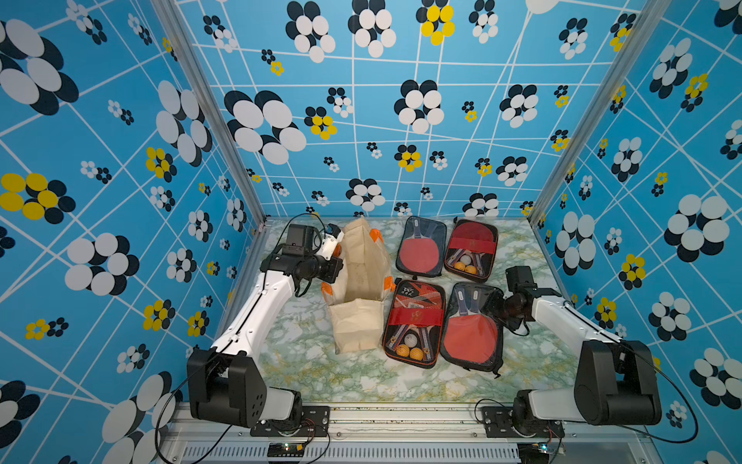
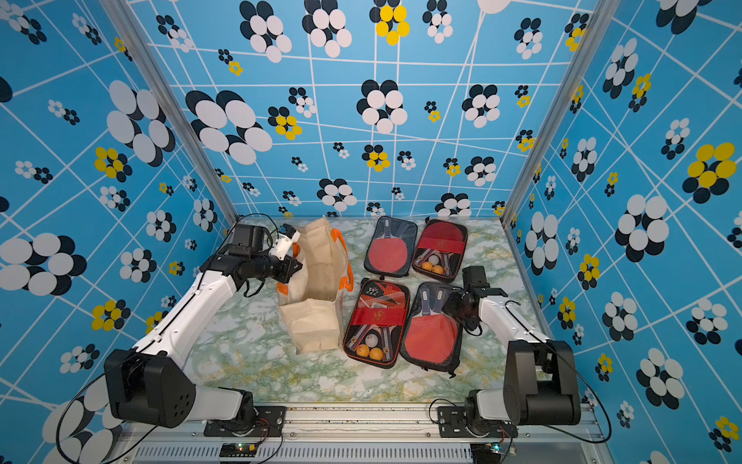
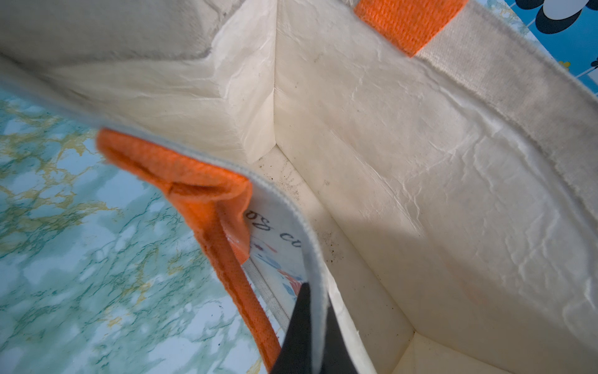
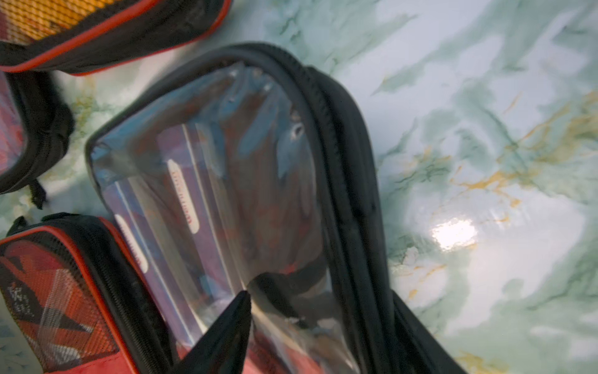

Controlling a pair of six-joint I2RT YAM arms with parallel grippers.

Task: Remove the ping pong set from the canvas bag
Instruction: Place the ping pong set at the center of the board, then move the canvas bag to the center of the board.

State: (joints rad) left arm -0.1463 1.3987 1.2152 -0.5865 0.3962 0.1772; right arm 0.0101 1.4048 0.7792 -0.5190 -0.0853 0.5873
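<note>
The cream canvas bag [image 1: 359, 289] with orange handles stands open at the table's middle left. My left gripper [image 1: 338, 266] is shut on its left rim, pinching the cloth beside an orange handle [image 3: 226, 259]. The left wrist view shows the bag's inside [image 3: 404, 194] holding nothing. Several ping pong sets lie to the right of the bag. The nearest right one [image 1: 471, 331] is a clear-fronted black case with a red paddle. My right gripper [image 4: 323, 323] is open, its fingers [image 4: 229, 330] standing either side of that case's zipped edge [image 4: 349, 200] at the handle end.
A red patterned set with balls [image 1: 415, 321] lies between the bag and the clear case. Two more sets [image 1: 421, 247] [image 1: 471, 250] lie at the back. Marble table [image 1: 305, 361]; blue flowered walls enclose three sides.
</note>
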